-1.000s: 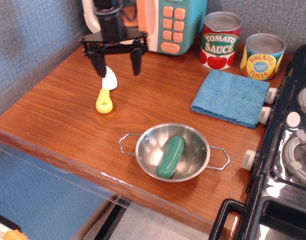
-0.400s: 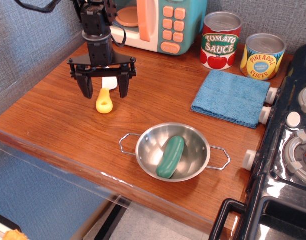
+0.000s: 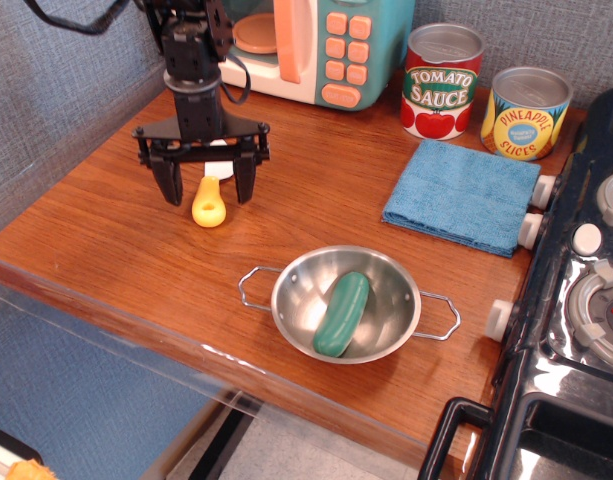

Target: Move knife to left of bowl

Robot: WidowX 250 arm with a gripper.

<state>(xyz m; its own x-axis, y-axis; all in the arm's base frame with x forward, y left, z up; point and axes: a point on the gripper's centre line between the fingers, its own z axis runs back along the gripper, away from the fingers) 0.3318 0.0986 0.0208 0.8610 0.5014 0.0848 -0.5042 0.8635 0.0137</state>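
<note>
The knife (image 3: 209,203) lies on the wooden counter at the left, its yellow handle toward the front and its white blade mostly hidden behind my gripper. My gripper (image 3: 208,187) is open and points down, its two black fingers straddling the knife's handle, one on each side. The steel bowl (image 3: 386,320) with wire loop handles sits front and centre, to the right of and nearer than the knife. A green pickle toy (image 3: 341,313) lies inside it.
A toy microwave (image 3: 316,45) stands at the back. A tomato sauce can (image 3: 441,80) and a pineapple can (image 3: 526,112) stand at the back right. A blue cloth (image 3: 464,195) lies right of centre. A black toy stove (image 3: 586,300) borders the counter's right side.
My gripper has moved left and forward from behind the knife, come down over it, and now straddles its handle. The knife and bowl have not moved.
</note>
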